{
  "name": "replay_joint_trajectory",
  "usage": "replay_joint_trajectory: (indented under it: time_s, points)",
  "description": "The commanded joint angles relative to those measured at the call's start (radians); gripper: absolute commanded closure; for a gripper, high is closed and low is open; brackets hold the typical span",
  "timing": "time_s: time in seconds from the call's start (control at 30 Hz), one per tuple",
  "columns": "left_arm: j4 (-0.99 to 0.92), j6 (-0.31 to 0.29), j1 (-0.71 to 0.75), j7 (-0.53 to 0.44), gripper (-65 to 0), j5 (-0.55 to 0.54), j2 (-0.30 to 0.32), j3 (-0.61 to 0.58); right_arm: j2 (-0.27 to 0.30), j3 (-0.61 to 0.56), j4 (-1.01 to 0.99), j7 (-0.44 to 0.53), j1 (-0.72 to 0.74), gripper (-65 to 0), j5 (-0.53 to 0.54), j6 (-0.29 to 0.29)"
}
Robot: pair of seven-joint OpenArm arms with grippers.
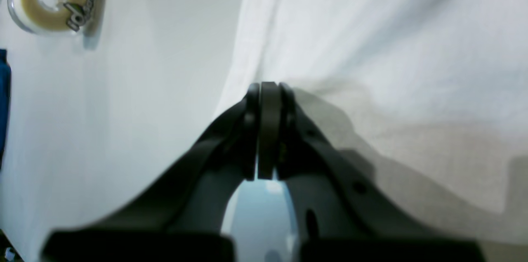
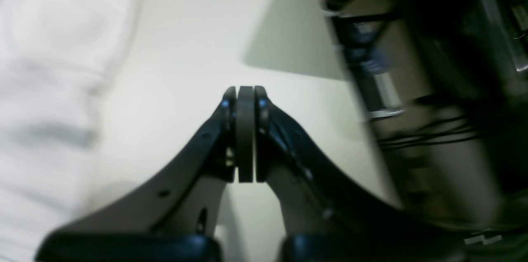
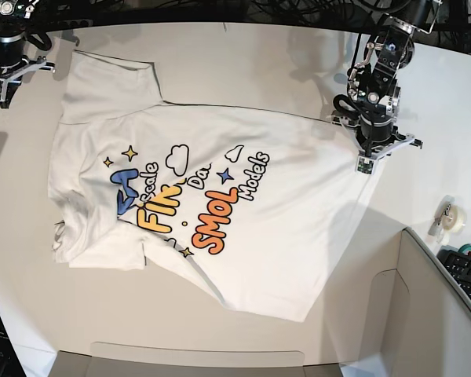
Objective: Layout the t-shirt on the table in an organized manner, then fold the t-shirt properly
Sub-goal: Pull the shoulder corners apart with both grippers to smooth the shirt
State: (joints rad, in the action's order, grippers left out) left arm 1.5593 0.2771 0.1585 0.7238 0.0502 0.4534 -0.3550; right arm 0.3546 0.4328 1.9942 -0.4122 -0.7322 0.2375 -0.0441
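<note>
In the base view, at the bottom of the frame, a grey panel edges the white bench, and a black keyboard sits at the lower right. Just above the keyboard stands a roll of tape.

The white t-shirt lies spread print-up across the middle of the frame, slanted, its cartoon letters in blue, yellow and orange-red. One sleeve at the left is bunched.

Farther up, at the right, the left tool is shut, its tips over the shirt's right-hand edge; whether cloth is pinched cannot be told.

At the far upper left corner, the right tool is shut on nothing, clear of the shirt.
</note>
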Motion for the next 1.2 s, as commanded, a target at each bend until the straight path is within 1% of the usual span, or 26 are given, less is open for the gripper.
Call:
replay_joint_trajectory:
  time_s: [0.0, 0.03, 0.13, 0.23, 0.3, 0.4, 0.5, 0.57, 0.63, 0.73, 0.77, 0.83, 0.9, 0.93, 1.0, 1.17]
  points:
    - [0.014, -0.029, 0.042, 0.07, 0.0, -0.043, 0.005, -0.003, -0.002, -0.022, 0.015, 0.023, 0.026, 0.0, 0.043, -0.001]
    - [0.03, -0.029, 0.059, 0.07, 0.0, -0.043, 0.005, -0.003, -0.015, -0.05, 0.015, 0.023, 0.056, 0.0, 0.09, -0.001]
    - [0.062, -0.029, 0.088, 0.07, 0.0, -0.043, 0.002, -0.005, -0.062, -0.14, 0.014, 0.023, 0.121, 0.0, 0.162, -0.001]
    - [0.065, -0.029, 0.092, 0.07, 0.0, -0.043, -0.003, -0.009, -0.116, -0.272, 0.01, 0.023, 0.184, 0.0, 0.179, -0.001]
    - [0.065, -0.029, 0.092, 0.07, 0.0, -0.043, -0.003, -0.009, -0.156, -0.335, 0.0, 0.023, 0.202, 0.0, 0.178, -0.001]
    - [0.066, -0.029, 0.092, 0.072, 0.0, -0.043, -0.003, -0.006, -0.196, -0.375, -0.036, 0.023, 0.204, 0.0, 0.178, -0.001]
    - [0.066, -0.029, 0.094, 0.072, 0.0, -0.043, -0.003, -0.006, -0.208, -0.371, -0.105, 0.023, 0.194, 0.0, 0.178, -0.003]
    - [0.066, -0.029, 0.095, 0.072, 0.0, -0.043, -0.003, -0.011, -0.199, -0.369, -0.143, 0.023, 0.19, 0.0, 0.178, -0.003]
    - [0.069, -0.029, 0.118, 0.067, 0.0, -0.043, -0.003, -0.011, -0.17, -0.36, -0.174, 0.023, 0.188, 0.0, 0.176, -0.003]
    - [0.129, -0.029, 0.14, 0.072, 0.0, -0.043, -0.003, -0.011, -0.137, -0.354, -0.183, 0.023, 0.187, 0.0, 0.176, -0.006]
    - [0.151, -0.029, 0.152, 0.073, 0.0, -0.043, -0.005, -0.011, -0.116, -0.354, -0.183, 0.023, 0.187, 0.0, 0.176, -0.009]
    - [0.197, -0.029, 0.175, 0.104, 0.0, -0.043, -0.005, -0.013, -0.071, -0.354, -0.183, 0.023, 0.187, 0.0, 0.176, -0.009]
    - [0.234, -0.029, 0.183, 0.161, 0.0, -0.043, -0.014, -0.014, -0.033, -0.349, -0.183, 0.023, 0.187, 0.0, 0.176, -0.01]
    - [0.252, -0.029, 0.183, 0.184, 0.0, -0.042, -0.026, -0.022, -0.016, -0.332, -0.183, 0.023, 0.182, 0.0, 0.176, -0.01]
    - [0.284, -0.029, 0.183, 0.222, 0.0, -0.042, -0.029, -0.045, -0.001, -0.291, -0.189, 0.022, 0.179, 0.0, 0.176, -0.01]
    - [0.335, -0.029, 0.177, 0.302, 0.0, -0.042, -0.043, -0.135, 0.001, -0.131, -0.209, 0.011, 0.147, 0.0, 0.176, -0.009]
